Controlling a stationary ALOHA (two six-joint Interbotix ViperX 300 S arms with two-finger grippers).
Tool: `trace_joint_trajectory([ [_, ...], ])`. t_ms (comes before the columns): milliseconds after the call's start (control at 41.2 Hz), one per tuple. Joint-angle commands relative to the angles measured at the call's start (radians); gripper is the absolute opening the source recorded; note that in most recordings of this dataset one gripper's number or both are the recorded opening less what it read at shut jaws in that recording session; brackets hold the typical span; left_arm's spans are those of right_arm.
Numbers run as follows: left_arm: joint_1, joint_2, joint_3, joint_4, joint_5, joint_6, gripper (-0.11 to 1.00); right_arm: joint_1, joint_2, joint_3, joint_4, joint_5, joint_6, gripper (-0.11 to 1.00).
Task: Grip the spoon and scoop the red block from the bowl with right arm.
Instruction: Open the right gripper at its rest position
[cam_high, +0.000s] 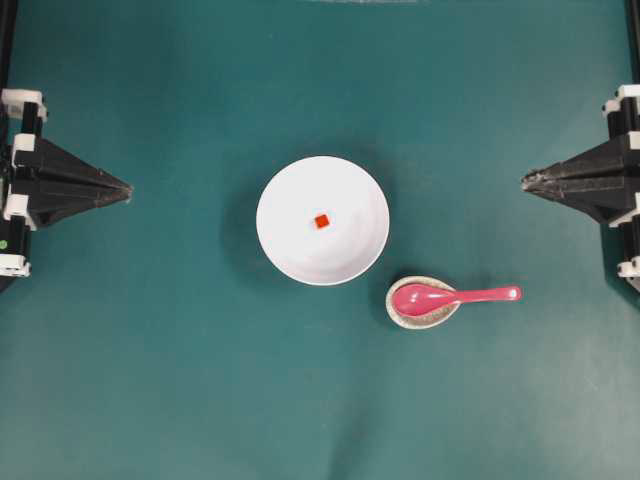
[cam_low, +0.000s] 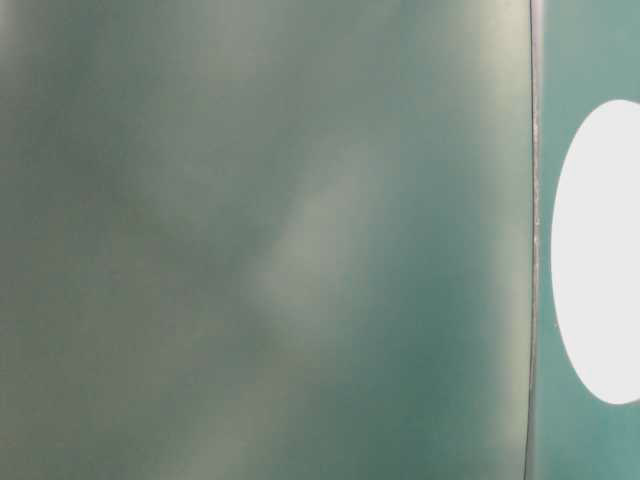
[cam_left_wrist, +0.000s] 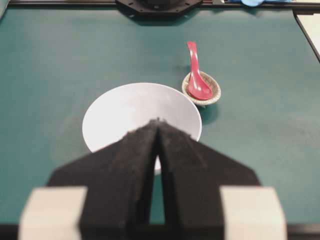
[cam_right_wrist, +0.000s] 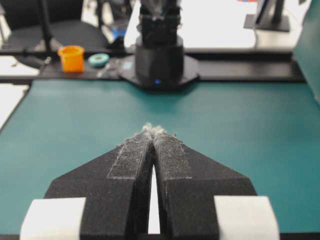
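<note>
Even, bright overhead light; the bowl (cam_high: 322, 220) throws a soft shadow to its left. The table-level view is a hazy green blur, the bowl there blown-out white.

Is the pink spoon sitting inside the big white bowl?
No, the spoon rests its scoop in the small speckled dish beside the bowl.

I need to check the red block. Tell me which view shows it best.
The overhead view: the block lies in plain sight at the middle of the bowl. In the left wrist view the gripper hides the bowl's middle. The table-level view shows only a white blur; the right wrist view shows only a white sliver of the bowl between the fingers.
</note>
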Motion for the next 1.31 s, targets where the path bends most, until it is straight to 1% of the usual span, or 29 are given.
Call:
trace_joint_trajectory([
  [0,-0.002,0.008,-0.026,0.002,0.011,0.002,0.0,0.009,0.017,-0.005,0.005,-0.008,0.002,0.0],
  [243,-0.002,0.008,-0.026,0.002,0.034,0.003,0.0,0.018,0.043,0.003,0.009,-0.009,0.002,0.0],
  [389,-0.002,0.008,-0.026,0.003,0.052,0.003,0.0,0.018,0.043,0.003,0.038,-0.003,0.002,0.0],
  [437,-0.002,0.008,-0.026,0.002,0.058,0.003,0.0,0.018,0.041,0.003,0.041,-0.002,0.002,0.0],
  [583,-0.002,0.008,-0.028,0.002,0.069,0.003,0.0,0.018,0.032,-0.002,0.038,0.002,0.0,0.01],
  [631,-0.002,0.008,-0.028,0.002,0.069,0.003,0.0,0.018,0.029,-0.002,0.043,0.006,0.0,0.04],
  [777,0.002,0.008,-0.028,0.002,0.077,0.003,0.0,0.018,0.021,-0.003,0.06,0.038,0.002,0.28],
  [850,0.003,0.008,-0.028,0.003,0.08,0.003,0.0,0.018,0.018,-0.003,0.064,0.06,0.002,0.35],
  [1117,0.003,0.008,-0.035,0.003,0.098,0.002,0.0,0.02,0.011,0.017,0.077,0.069,0.002,0.34],
  [1214,0.003,0.008,-0.037,0.002,0.104,0.002,0.0,0.021,0.009,0.032,0.091,0.054,0.002,0.34],
  [1287,0.003,0.008,-0.038,0.002,0.104,0.002,0.0,0.029,0.006,0.049,0.092,0.029,0.002,0.34],
])
